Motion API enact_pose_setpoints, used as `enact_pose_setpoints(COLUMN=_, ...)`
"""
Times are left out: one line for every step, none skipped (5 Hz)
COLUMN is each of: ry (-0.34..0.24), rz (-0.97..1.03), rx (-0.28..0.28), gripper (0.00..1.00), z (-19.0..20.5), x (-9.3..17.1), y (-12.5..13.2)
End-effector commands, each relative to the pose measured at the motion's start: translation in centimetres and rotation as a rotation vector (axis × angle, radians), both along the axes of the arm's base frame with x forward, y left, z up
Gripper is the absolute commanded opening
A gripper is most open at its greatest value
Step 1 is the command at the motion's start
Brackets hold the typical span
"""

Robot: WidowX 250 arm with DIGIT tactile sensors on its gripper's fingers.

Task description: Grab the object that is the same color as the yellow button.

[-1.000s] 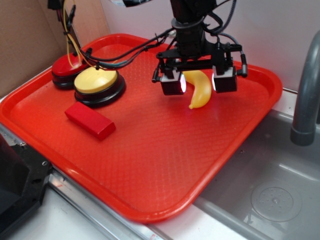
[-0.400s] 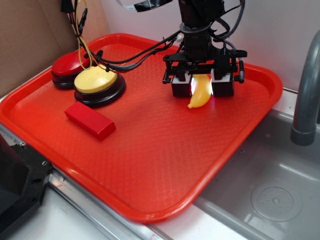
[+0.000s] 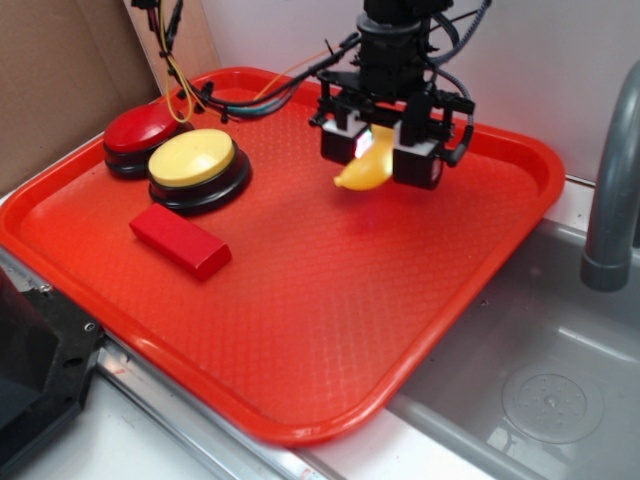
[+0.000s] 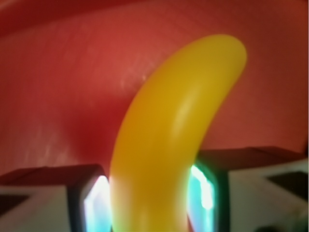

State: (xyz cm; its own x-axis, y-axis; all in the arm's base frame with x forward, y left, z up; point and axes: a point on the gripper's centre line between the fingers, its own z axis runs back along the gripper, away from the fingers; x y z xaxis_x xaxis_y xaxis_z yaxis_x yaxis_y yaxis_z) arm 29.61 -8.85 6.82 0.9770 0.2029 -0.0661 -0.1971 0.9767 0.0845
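Banana (image 3: 365, 168) is up off the tray (image 3: 300, 330) now, clamped between the two pads of the gripper (image 3: 382, 152) in the upper middle of the frame. A second ago the jaws stood wide on either side of it with the fruit resting on the red surface; then they closed in, and now the whole hand has risen and swung a little to the left, the banana tilted with its tip poking out toward the lower left. Close-up from the wrist confirms it: banana (image 4: 169, 145) filling the view, pinched at its lower end, lit pads pressing in from both sides, red tray blurred well behind. Yellow button (image 3: 192, 160) sits at the left of the tray, just in front of the red button (image 3: 140, 130), with the red block (image 3: 180, 240) below them, all untouched. That looks like the matching colour grabbed, so the job reads as essentially done, provided the smooth plastic doesn't slip.
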Motion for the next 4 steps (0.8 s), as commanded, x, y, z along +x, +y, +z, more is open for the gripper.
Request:
enact_pose_setpoints(ry=-0.203, rz=-0.159, rx=-0.148, gripper=0.0, z=9.8, x=-4.3, y=3.6)
enact_pose_setpoints(ry=-0.256, rz=-0.17, rx=-0.213, gripper=0.0, z=12.5, x=-7.3, y=5.8)
enact_pose_setpoints(ry=-0.315, rz=-0.144, rx=-0.251, gripper=0.0, z=13.3, x=-9.4, y=7.3)
enact_pose_setpoints(ry=-0.331, rz=-0.057, rx=-0.252, gripper=0.0, z=13.6, x=-9.3, y=8.6)
